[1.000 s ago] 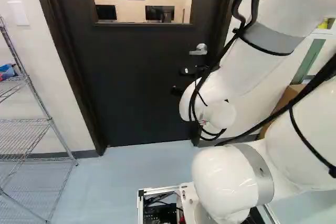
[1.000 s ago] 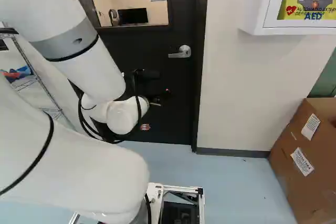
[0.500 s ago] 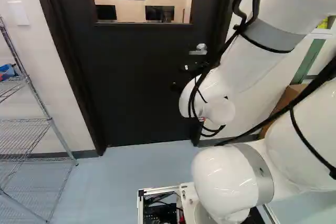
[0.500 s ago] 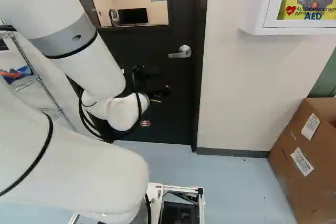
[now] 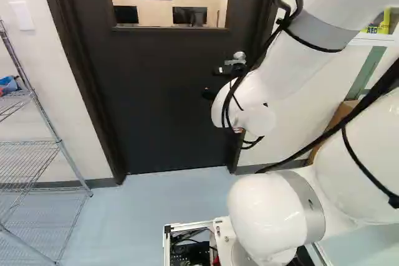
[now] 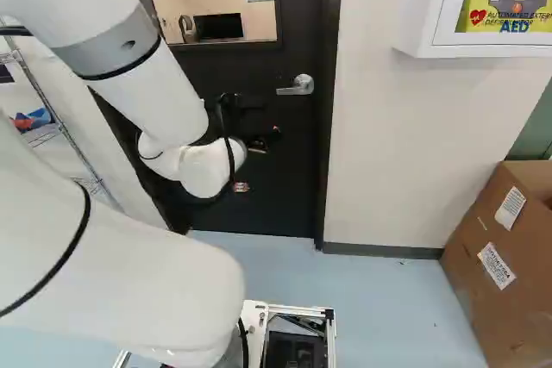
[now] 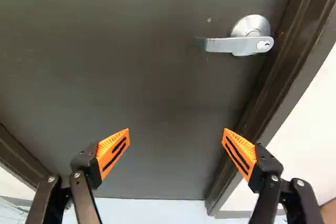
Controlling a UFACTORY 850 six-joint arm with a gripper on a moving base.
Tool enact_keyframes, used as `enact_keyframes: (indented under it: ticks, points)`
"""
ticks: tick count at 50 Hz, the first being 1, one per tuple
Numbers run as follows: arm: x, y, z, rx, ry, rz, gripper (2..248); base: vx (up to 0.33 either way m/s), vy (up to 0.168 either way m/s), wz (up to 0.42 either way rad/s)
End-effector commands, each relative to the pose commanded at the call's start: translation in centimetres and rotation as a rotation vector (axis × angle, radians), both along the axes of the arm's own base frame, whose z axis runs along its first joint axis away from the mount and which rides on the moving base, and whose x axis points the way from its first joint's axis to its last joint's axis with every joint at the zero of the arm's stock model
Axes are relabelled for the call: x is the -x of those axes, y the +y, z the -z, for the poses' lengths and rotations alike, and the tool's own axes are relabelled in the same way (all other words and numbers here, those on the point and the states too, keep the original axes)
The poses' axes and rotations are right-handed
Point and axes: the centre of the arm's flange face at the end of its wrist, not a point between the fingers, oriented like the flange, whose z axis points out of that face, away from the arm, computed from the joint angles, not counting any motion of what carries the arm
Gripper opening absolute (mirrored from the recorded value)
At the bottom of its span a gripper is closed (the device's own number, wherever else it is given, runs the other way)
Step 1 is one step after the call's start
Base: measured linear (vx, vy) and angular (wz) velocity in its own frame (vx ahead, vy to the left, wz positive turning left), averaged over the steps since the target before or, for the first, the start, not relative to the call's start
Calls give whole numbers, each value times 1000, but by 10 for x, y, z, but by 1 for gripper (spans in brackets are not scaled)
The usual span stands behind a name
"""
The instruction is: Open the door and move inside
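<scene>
One black gripper (image 6: 266, 118) hangs in front of the door (image 6: 285, 191) in the right base view, lower than the lever handle (image 6: 297, 89) and to its left. The door is shut; its window (image 6: 222, 2) sits above and left of the handle, a white cabinet (image 6: 414, 19) well to the handle's right, and a cardboard box (image 6: 487, 273) lower right of it.

In the left base view, a wire rack (image 5: 40, 143) stands well left of the handle.

In the wrist view, the handle lies ahead of the gripper, apart from both fingers (image 7: 114, 149), which are released and spread wide. The door frame (image 7: 286, 72) runs just beside the handle.
</scene>
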Motion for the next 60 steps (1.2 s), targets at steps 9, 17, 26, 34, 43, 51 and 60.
enact_keyframes:
  ticks: [9, 17, 26, 34, 43, 51, 60]
  points:
    - [-11, 0, -10, 0, -21, 0, 247, 0, 0, 0]
    - [-20, 0, -18, 0, -39, 0, 247, 0, 0, 0]
    - [-27, 0, -28, 0, -60, 0, 247, 0, 0, 0]
    - [-33, 0, -36, 0, -80, 0, 247, 0, 0, 0]
    - [-38, 0, -45, 0, -101, 0, 247, 0, 0, 0]
    - [-43, 0, -53, 0, -120, 0, 247, 0, 0, 0]
    - [-48, 0, -63, 0, -141, 0, 247, 0, 0, 0]
